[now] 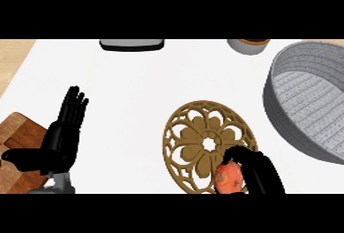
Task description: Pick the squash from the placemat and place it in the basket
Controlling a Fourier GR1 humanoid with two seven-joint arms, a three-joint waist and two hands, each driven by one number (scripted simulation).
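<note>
An orange squash (228, 178) lies on the lower right part of a round golden openwork placemat (201, 141) in the head view. My right hand (259, 170) is over the squash's right side, fingers curled round it and hiding part of it. The grey woven basket (306, 113) stands at the right edge, tilted in view with its inside showing and nothing in it. My left hand (62, 134) rests open at the lower left, fingers straight and pointing up, far from the squash.
A wooden board (17, 136) lies under my left forearm at the left edge. At the back edge stand a dark grey tray-like object (132, 44) and a small grey bowl (247, 45). White counter stretches between placemat and left hand.
</note>
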